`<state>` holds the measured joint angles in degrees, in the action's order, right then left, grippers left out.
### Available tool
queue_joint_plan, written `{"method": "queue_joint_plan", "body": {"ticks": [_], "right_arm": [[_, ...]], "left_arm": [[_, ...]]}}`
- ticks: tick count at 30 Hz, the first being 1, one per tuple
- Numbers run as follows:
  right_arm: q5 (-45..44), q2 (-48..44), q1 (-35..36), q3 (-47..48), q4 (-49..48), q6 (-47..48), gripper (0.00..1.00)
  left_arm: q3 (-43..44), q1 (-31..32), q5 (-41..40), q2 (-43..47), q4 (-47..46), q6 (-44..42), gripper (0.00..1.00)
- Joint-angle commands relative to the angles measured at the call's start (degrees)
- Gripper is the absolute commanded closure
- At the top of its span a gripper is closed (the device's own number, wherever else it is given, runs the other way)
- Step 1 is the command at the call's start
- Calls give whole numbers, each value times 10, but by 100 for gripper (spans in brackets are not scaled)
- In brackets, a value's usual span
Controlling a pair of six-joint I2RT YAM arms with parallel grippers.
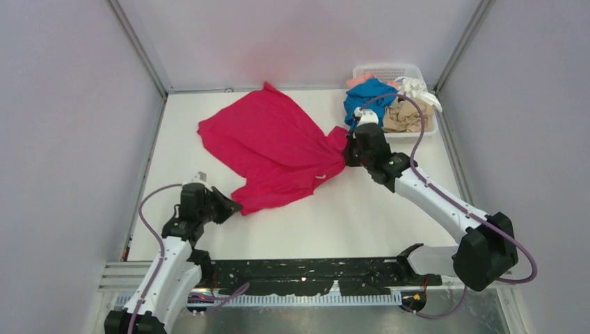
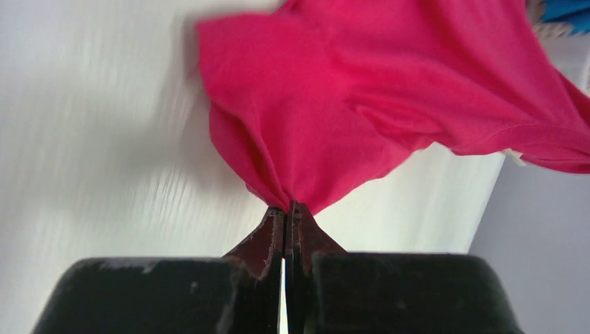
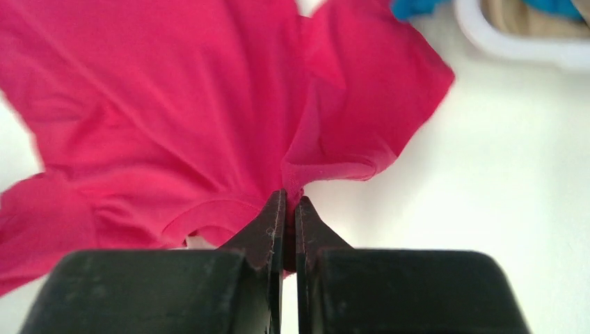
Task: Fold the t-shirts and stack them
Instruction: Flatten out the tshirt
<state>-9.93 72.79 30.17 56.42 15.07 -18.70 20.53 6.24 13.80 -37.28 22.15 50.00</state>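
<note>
A bright magenta-red t-shirt (image 1: 271, 142) lies spread across the middle of the white table. My left gripper (image 1: 235, 207) is shut on its near-left corner, pinching a bunch of cloth (image 2: 278, 125) between the fingertips (image 2: 270, 226). My right gripper (image 1: 346, 148) is shut on the shirt's right edge near the collar (image 3: 229, 111). The cloth hangs slack between both grippers. A blue t-shirt (image 1: 369, 97), a tan one (image 1: 405, 115), a white one (image 1: 419, 88) and a peach-pink one (image 1: 362, 79) lie crumpled in the basket.
A white plastic lattice basket (image 1: 389, 70) stands at the far right corner, its rim showing in the right wrist view (image 3: 515, 49). Grey walls enclose the table on three sides. A black strip (image 1: 313, 275) runs along the near edge between the arm bases.
</note>
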Motion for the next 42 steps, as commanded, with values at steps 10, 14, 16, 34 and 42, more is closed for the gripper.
{"method": "queue_joint_plan", "body": {"ticks": [10,14,16,34,42], "right_arm": [[-263,32,-30,-24,191,-70,92],[-325,7,-30,-13,216,-91,26],[-342,-21,-30,-8,227,-96,1],[253,160,215,14,-141,-73,5],[219,270,226,34,-84,-62,5]], "left_arm": [[-126,153,153,6,-67,70,59],[-43,176,136,-3,29,1,7],[11,177,74,15,121,-35,1],[248,175,-399,-17,220,-62,0],[234,141,-364,-73,134,-73,0]]}}
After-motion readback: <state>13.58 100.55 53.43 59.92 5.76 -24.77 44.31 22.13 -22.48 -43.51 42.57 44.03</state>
